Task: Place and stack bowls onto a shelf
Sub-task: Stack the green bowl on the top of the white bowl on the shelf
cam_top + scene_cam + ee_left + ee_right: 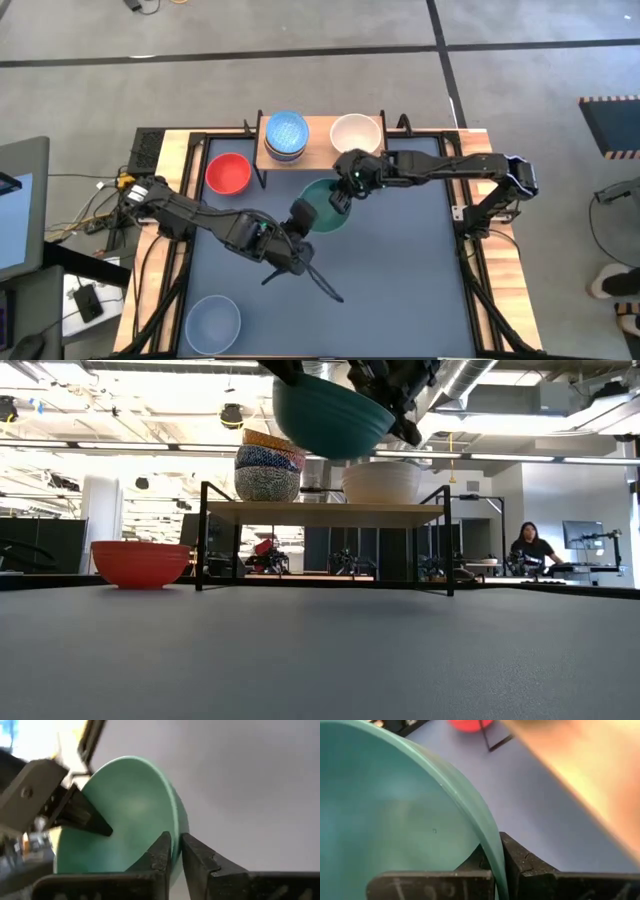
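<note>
1. High view: the green bowl (322,207) hangs above the dark matte counter (400,280), just in front of the light-wood shelf (318,131). The left pincer (303,215) pinches its near-left rim and the right pincer (344,196) its far-right rim. On the shelf sit a stack topped by the light blue patterned bowl (286,130) and a smooth cream white bowl (356,133). The red bowl (228,173) and the grey-blue bowl (213,322) rest on the counter.
2. Low view: this shows the green bowl (332,417) lifted clear above shelf height, the shelf's thin black legs, several bowls in the stack (268,464), and a seated person (529,549) far behind.
3. Left wrist view: its fingers (161,854) clamp the thin glossy rim; the other arm's finger reaches inside the bowl.
4. Right wrist view: fingers (520,859) straddle the curved wall of the bowl (395,820).
</note>
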Action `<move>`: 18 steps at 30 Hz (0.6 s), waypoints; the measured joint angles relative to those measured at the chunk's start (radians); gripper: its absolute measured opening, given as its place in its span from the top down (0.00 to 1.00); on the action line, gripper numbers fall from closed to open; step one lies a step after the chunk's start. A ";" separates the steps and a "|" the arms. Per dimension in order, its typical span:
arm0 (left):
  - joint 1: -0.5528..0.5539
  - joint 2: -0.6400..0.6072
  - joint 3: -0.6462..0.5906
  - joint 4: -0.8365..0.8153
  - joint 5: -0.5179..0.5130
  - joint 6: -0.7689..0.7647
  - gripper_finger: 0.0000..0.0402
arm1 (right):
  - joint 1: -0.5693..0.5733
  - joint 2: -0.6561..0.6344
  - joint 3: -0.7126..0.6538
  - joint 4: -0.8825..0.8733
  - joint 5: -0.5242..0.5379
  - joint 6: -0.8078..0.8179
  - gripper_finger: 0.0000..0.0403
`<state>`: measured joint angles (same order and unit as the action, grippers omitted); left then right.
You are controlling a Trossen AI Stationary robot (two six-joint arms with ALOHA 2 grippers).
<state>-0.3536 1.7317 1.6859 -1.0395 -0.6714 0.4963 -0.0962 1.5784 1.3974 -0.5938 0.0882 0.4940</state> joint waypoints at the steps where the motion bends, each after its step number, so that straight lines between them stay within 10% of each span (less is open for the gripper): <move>1: 0.004 -0.007 0.000 0.000 -0.004 -0.037 0.92 | -0.009 0.000 0.018 -0.013 0.011 -0.007 0.93; 18: 0.030 -0.327 -0.001 -0.165 -0.172 -0.796 0.44 | -0.358 -0.005 0.287 -0.227 0.012 -0.114 0.94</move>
<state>-0.3237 1.4046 1.6848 -1.2043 -0.8432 -0.2995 -0.4543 1.5738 1.6840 -0.8206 0.0998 0.3798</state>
